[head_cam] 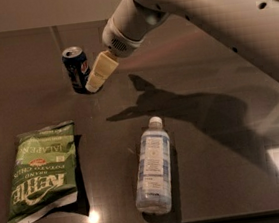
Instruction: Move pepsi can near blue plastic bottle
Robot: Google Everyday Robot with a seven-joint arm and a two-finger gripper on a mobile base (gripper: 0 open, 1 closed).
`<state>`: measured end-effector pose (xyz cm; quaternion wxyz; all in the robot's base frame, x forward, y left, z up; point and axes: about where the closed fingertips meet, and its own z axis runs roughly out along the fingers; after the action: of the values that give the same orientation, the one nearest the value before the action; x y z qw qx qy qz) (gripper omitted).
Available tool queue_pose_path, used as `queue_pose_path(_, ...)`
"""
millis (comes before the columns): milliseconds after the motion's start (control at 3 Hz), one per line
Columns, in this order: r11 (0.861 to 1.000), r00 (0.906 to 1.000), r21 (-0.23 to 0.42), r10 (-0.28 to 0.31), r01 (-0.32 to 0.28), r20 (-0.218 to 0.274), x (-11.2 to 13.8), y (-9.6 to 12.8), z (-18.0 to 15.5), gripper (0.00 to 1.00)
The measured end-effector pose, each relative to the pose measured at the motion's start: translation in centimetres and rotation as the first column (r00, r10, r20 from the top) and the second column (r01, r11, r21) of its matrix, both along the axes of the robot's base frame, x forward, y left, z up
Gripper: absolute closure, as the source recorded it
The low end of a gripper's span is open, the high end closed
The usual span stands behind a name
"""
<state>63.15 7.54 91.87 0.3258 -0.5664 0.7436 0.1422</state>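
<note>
The pepsi can (76, 69) stands upright on the dark table at the back left, dark blue with a silver top. The blue plastic bottle (153, 166) lies on its side at the front middle, white cap pointing away from me. My gripper (96, 81) hangs from the white arm and reaches down to the left, its cream fingertips still well above the table and short of the can's right side, not touching it.
A green chip bag (42, 173) lies flat at the front left. The dark glossy table (214, 64) shows the arm's shadow between can and bottle. The table's front edge runs just below the bottle and bag.
</note>
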Motion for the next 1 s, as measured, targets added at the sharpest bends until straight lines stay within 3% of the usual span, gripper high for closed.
queue_pose_path(1000,0.999,0.9993,0.02,-0.036,0.036,0.003,4.7,5.3,-0.8,0.0)
